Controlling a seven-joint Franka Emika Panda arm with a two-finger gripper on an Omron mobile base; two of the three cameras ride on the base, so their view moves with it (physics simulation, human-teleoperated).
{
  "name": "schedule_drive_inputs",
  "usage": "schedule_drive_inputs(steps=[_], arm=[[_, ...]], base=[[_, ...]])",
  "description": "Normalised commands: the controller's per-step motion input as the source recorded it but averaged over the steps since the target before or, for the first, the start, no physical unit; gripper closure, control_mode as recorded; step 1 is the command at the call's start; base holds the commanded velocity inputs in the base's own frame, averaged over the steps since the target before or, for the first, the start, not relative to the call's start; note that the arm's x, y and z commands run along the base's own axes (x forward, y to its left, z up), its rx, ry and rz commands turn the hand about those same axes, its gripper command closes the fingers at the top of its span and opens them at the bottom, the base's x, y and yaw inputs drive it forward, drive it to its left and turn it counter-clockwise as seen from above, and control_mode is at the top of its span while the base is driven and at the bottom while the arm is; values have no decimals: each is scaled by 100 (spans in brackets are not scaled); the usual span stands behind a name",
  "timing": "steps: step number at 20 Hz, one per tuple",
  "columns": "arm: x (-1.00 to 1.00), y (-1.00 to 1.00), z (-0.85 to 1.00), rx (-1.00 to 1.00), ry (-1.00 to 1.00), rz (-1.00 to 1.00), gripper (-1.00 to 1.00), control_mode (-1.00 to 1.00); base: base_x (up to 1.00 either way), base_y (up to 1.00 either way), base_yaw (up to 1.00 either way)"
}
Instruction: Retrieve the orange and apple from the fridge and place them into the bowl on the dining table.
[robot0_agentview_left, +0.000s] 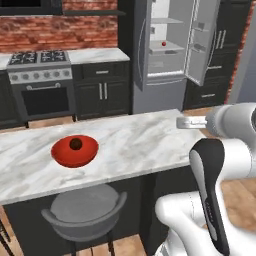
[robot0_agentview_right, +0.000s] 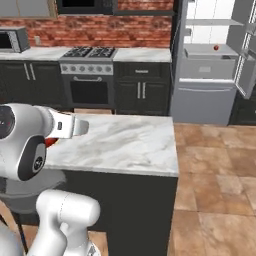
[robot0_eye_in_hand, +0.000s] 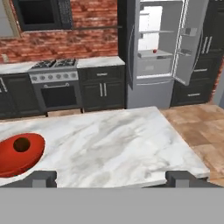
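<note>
You've one dark round fruit (robot0_agentview_left: 76, 144) in the glossy red bowl (robot0_agentview_left: 62, 154) at nine o'clock; another small red fruit (robot0_agentview_left: 164, 44) waits on the fridge shelf (robot0_agentview_left: 167, 49) at one o'clock; your tool (robot0_eye_in_hand: 111, 178) stands apart, empty.

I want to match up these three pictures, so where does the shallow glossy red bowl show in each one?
Left base view: shallow glossy red bowl left of centre on the white marble dining table, a dark round fruit inside.
Right base view: a red sliver at the left, behind the arm.
Hand view: lower left.
Shared landmark: the open grey fridge.

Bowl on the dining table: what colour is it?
Glossy red; the bowl shows best in the left base view.
</note>
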Motion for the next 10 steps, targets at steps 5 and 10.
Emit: schedule_drive_inputs(steps=[5,10], arm=[[0,0,0,0,0,0,-100,100],[0,0,0,0,0,0,-100,100]], base=[[0,-100,-20],[10,-100,-19]])
